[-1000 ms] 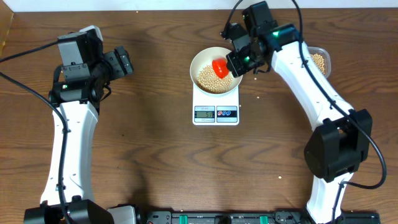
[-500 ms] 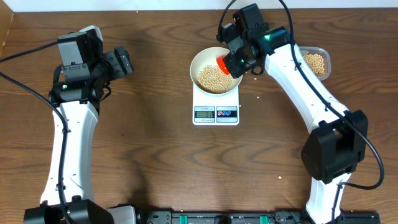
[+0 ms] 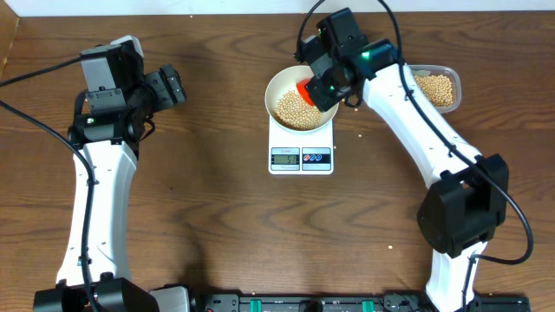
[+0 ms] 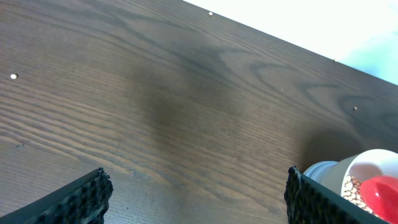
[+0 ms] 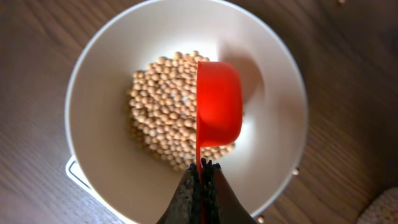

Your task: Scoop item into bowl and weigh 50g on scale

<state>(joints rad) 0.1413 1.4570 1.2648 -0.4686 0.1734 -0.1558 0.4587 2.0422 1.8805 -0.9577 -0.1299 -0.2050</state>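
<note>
Red scoop (image 5: 217, 102) clamped sideways by right tool (image 5: 200, 177) over bowl (image 5: 93, 81); left tool (image 4: 196, 190) agape.

Clear tub (image 3: 442, 69) sits far right on the wood table (image 3: 208, 191), part hidden. Red scoop (image 3: 303, 87) is left of the tub, near but not touching, rolled on its side (the cup's back shows in the right wrist view, handle running to the bottom edge). Black rail (image 3: 303, 303) with green clips lies well in front of the tub, along the table's near edge. Black cable (image 3: 35, 74) loops far left of the tub.
</note>
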